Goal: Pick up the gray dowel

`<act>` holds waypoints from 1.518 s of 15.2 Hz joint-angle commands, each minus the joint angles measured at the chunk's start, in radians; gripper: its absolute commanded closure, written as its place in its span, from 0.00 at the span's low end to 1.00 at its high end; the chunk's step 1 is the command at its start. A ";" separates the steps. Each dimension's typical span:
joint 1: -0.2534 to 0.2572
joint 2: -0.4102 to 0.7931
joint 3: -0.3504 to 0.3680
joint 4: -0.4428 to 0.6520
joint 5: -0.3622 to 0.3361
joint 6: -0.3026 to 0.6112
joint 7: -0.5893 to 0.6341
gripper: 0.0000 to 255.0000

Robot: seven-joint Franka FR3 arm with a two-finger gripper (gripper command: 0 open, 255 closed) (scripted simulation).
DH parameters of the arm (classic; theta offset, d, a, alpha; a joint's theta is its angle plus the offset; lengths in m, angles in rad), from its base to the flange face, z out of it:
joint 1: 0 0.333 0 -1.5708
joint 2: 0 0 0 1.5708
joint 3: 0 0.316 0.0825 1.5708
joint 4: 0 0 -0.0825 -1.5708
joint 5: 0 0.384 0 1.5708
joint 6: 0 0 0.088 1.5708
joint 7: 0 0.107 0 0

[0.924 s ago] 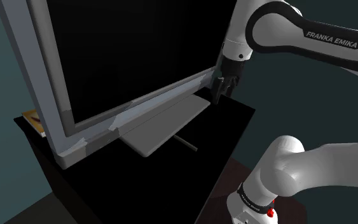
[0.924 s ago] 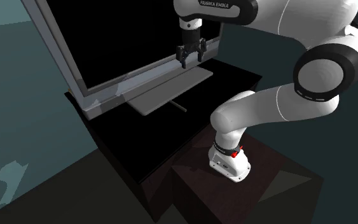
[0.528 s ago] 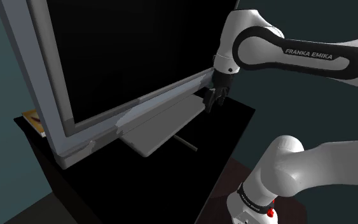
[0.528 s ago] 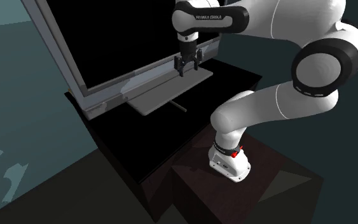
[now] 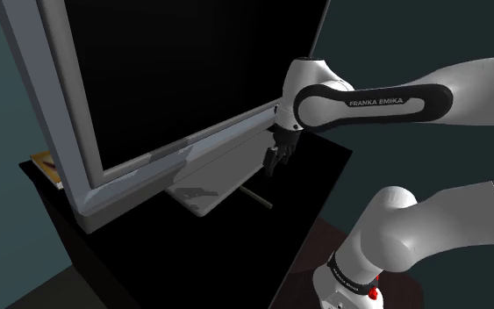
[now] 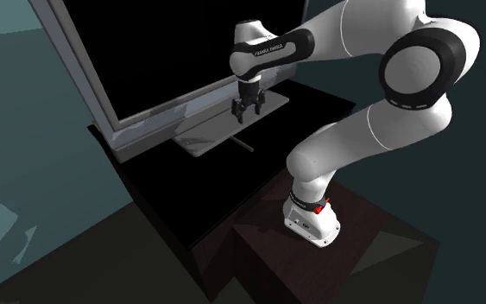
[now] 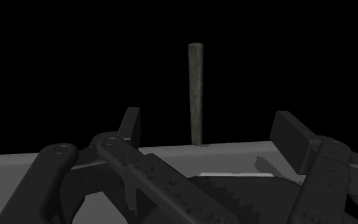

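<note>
The gray dowel (image 5: 258, 196) is a thin rod lying on the black tabletop, one end against the front edge of the grey TV base plate (image 5: 210, 186). My gripper (image 5: 274, 163) hangs open just above the right part of that plate's front edge, up and to the right of the dowel in the shoulder view. The second exterior view has the gripper (image 6: 243, 110) a short way above the dowel (image 6: 243, 142). Seen from the wrist, the dowel (image 7: 196, 95) runs away from the plate's edge between my spread fingers (image 7: 131, 124), and nothing is held.
A large dark-screened TV (image 5: 148, 79) in a grey frame stands close behind the gripper. The black cabinet top (image 5: 319, 171) ends in a corner at the shoulder view's right. A small orange-edged object (image 5: 47, 165) lies behind the TV's left side.
The arm has swung down and towards the shoulder view's left. It carried the open gripper from the TV frame's lower corner to just over the base plate, nearer the dowel.
</note>
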State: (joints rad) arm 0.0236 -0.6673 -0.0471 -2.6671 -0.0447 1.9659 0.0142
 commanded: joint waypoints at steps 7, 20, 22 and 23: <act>0.045 0.277 -0.048 -0.066 0.039 0.352 -0.105 0.00; 0.058 0.410 -0.060 -0.103 0.060 0.522 -0.132 1.00; 0.058 0.404 -0.059 -0.104 0.059 0.517 -0.131 1.00; 0.057 0.403 -0.060 -0.106 0.059 0.517 -0.132 1.00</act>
State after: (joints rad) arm 0.0797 -0.2642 -0.1080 -2.7687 0.0137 2.4846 -0.1175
